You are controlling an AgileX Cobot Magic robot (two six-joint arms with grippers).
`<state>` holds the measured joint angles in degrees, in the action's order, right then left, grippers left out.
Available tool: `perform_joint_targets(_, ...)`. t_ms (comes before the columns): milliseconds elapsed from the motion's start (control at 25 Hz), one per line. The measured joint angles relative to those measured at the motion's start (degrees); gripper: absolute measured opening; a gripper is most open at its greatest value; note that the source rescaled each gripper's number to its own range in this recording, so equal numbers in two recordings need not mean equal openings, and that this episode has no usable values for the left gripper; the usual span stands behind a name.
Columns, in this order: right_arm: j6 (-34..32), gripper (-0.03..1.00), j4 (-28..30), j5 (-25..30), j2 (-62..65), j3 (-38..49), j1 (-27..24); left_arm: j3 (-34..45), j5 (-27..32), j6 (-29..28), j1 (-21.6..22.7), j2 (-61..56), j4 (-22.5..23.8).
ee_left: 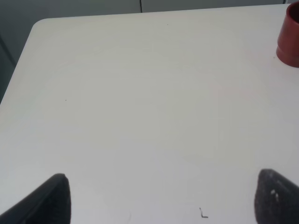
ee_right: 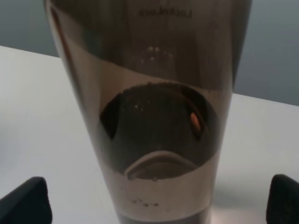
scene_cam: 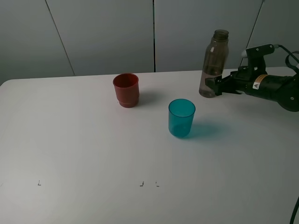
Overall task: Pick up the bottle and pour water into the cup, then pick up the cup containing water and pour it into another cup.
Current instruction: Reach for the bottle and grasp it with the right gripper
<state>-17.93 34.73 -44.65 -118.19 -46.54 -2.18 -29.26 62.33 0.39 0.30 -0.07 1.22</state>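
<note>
The right arm (scene_cam: 275, 89) is matte black and tubular, with a small yellow-and-white warning sticker (scene_cam: 256, 85), a black camera mount (scene_cam: 258, 50) on top and black cables (scene_cam: 292, 58). The right claw (scene_cam: 211, 87) and left claw (ee_left: 164, 199) have dark, blunt fingertips (ee_left: 276, 197).

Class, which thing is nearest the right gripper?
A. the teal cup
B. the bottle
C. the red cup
B: the right gripper is at the base of the bottle, which fills the wrist view between its open fingers. The red cup and teal cup stand well away.
</note>
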Motion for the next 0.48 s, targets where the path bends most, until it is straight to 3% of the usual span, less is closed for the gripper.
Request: perform_joint_targets(480,-0.83,1.0,0.14,-3.14,-3.32,-3.15,0.0,0.0,0.0,0.0,0.0,0.0,0.0)
